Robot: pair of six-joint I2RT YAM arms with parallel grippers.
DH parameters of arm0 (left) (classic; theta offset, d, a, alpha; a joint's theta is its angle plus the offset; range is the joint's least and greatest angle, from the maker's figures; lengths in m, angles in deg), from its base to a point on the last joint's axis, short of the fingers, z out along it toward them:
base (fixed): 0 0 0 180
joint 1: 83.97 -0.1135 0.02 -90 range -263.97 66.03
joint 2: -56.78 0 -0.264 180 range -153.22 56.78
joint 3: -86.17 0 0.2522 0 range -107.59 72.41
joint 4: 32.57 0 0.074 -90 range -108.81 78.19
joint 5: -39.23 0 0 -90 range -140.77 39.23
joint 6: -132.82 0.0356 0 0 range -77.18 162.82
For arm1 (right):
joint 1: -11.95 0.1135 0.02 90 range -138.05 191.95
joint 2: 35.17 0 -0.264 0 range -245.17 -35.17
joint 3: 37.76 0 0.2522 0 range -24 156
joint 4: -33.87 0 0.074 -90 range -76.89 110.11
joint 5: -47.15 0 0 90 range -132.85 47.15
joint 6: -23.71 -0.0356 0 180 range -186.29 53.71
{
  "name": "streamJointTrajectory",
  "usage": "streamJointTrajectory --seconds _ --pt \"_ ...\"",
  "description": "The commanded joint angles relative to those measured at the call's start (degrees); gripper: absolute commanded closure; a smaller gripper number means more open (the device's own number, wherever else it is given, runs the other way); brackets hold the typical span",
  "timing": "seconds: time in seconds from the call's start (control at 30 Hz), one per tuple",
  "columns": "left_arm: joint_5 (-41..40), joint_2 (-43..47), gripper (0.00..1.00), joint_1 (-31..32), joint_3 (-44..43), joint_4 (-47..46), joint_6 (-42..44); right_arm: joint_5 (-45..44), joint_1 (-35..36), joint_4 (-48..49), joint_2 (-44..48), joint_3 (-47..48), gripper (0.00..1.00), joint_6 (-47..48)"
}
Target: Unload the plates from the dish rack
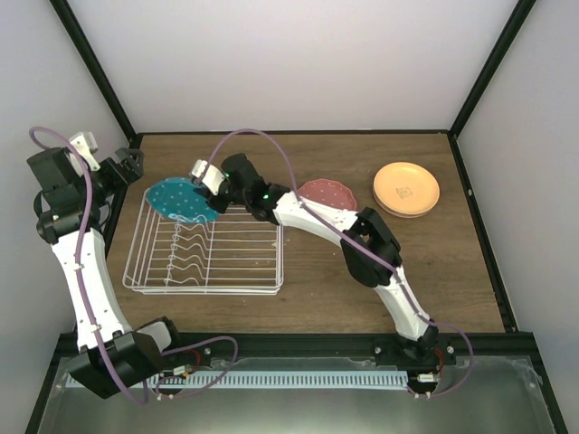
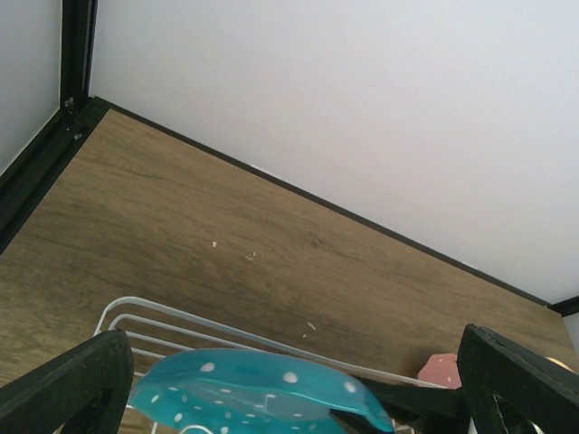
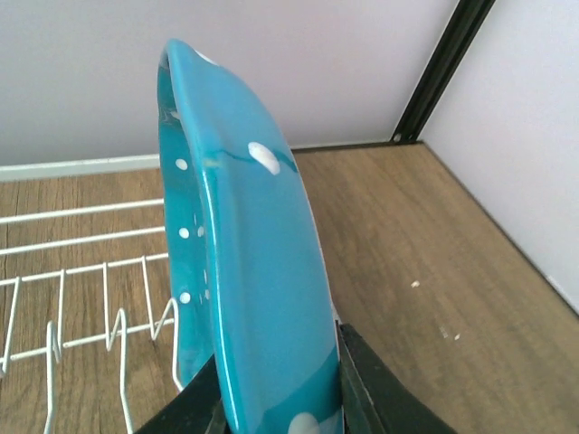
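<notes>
Pinching the teal-blue plate [image 1: 181,199] by its rim, the right hand [image 1: 212,192] holds it tilted at the dish rack's [image 1: 226,264] far left corner. The left hand [image 1: 125,165] hangs spread beside that corner. The salmon-red plate [image 1: 327,192] and orange-yellow plate [image 1: 406,187] lie rightward on the counter [image 1: 434,271], open wood nearer.

teal plate [image 3: 244,271]: lower edge cut off | salmon plate [image 1: 330,190]: part hidden by right arm [image 1: 317,215]

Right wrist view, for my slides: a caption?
Right gripper grips the dotted teal plate by its rim at the white dish rack.
</notes>
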Motion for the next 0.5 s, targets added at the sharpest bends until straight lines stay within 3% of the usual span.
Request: streamJointTrajectory --seconds 0.0,0.47 --pt "-0.1 0.5 0.0 -0.1 -0.2 -1.9 -0.7 -3.0 -0.9 11.7 9.1 4.5 0.99 1.0" --pt "-0.1 -1.2 0.0 -0.2 -1.7 -4.8 -3.0 -8.1 -8.1 11.2 24.7 -4.7 0.99 -0.5"
